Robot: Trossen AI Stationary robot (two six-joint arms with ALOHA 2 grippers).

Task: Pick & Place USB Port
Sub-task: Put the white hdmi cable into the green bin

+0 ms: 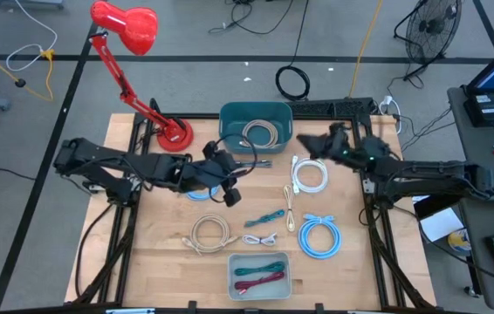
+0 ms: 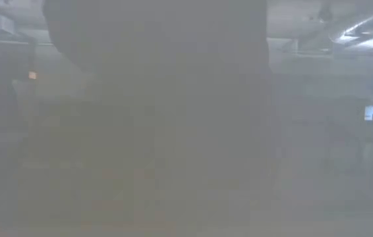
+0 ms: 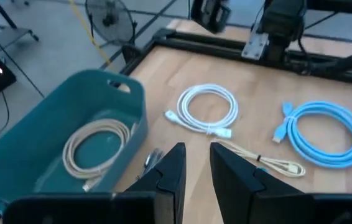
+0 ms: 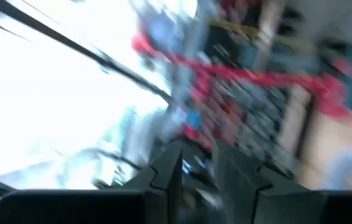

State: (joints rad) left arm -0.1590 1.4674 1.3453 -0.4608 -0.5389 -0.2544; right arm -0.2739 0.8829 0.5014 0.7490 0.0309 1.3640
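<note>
**Two arms over the worktop, nothing held**

Two grippers are up. My left gripper (image 3: pixel 194 163) hangs just beside the teal bin (image 1: pixel 229 118), fingers slightly apart and empty. A beige cable (image 3: pixel 95 144) lies coiled inside that bin. A white cable (image 1: pixel 310 177) and a blue cable (image 1: pixel 319 236) lie on the worktop (image 1: pixel 160 235). My right gripper (image 1: pixel 321 141) is near the bin's far side; its view is blurred, so I cannot tell its fingers.

coiled beige cable (image 1: pixel 260 133) in teal bin (image 1: pixel 232 116)
</note>
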